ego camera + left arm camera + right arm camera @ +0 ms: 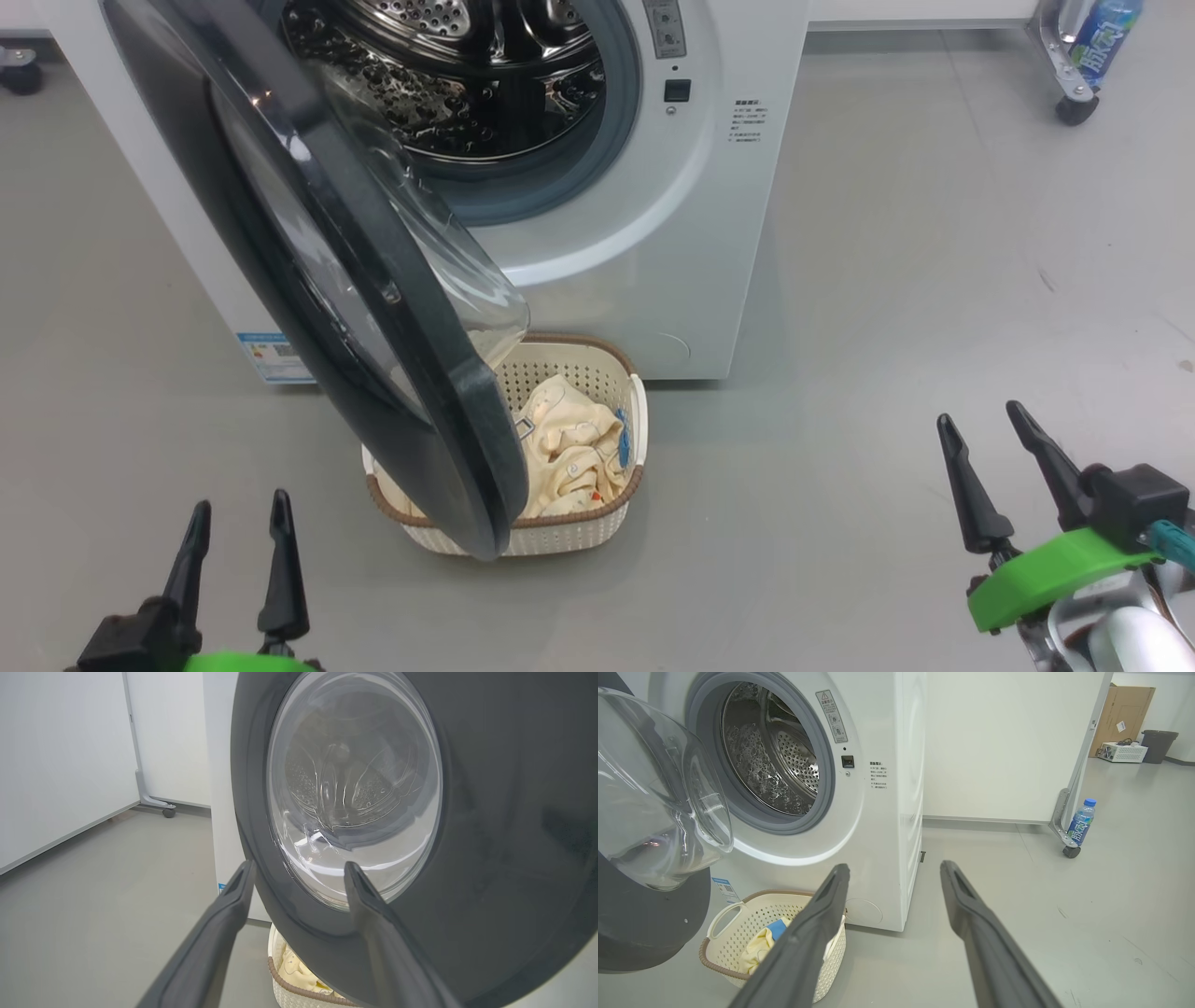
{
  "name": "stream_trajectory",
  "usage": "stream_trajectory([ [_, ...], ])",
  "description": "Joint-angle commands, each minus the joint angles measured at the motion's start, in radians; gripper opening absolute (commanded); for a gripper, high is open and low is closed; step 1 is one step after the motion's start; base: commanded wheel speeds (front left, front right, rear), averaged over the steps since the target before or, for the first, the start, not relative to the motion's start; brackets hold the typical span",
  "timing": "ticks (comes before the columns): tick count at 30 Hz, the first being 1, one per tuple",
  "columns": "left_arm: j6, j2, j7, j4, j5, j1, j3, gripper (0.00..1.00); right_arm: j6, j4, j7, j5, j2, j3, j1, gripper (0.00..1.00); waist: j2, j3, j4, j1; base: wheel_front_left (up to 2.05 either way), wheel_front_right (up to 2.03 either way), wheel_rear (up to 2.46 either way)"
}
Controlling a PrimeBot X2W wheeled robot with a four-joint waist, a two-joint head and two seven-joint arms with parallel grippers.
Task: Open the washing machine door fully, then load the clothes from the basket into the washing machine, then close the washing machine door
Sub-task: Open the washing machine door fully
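The white washing machine (709, 233) stands ahead with its steel drum (467, 65) exposed. Its door (373, 308), black-rimmed with a clear glass bowl, hangs partly open and swings out over the basket (579, 532). The cream basket sits on the floor in front of the machine, holding pale yellow clothes (569, 448) with blue trim. My left gripper (238, 532) is open at the lower left, short of the door's outer face (490, 812). My right gripper (990, 439) is open at the lower right, well apart from the basket (752, 914) and the machine (878, 812).
Grey floor (887, 327) spreads to the right of the machine. A wheeled partition foot (1066, 835) with a water bottle (1080, 821) stands at the far right. Another wheeled panel (159, 805) stands left of the machine. A cardboard box (1122, 714) and a bin (1157, 744) sit far back.
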Motion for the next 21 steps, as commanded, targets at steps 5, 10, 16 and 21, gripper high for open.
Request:
stream_trajectory([
  [5,0.007,0.013,-0.014,-0.031,0.014,-0.056,0.038,1.00,0.000,-0.023,-0.010,-0.006,-0.013,0.009,-0.025,1.00,-0.0001,0.002,0.000,0.0000,0.00,0.00,0.00],
  [10,0.005,0.013,-0.014,-0.026,0.015,-0.060,0.039,1.00,0.000,-0.018,-0.010,-0.005,-0.011,0.012,-0.024,1.00,-0.0001,-0.001,-0.001,0.0000,0.00,0.00,0.00],
  [16,0.002,0.013,-0.014,-0.018,0.015,-0.061,0.037,1.00,0.000,-0.014,-0.010,-0.007,-0.011,0.015,-0.021,1.00,-0.0001,-0.008,0.000,0.0000,0.00,0.00,0.00],
  [21,-0.002,0.015,-0.014,-0.005,0.008,-0.061,0.034,0.00,0.000,-0.009,-0.010,-0.007,-0.012,0.017,-0.019,1.00,-0.0001,-0.015,0.001,0.0000,0.00,0.00,0.00],
])
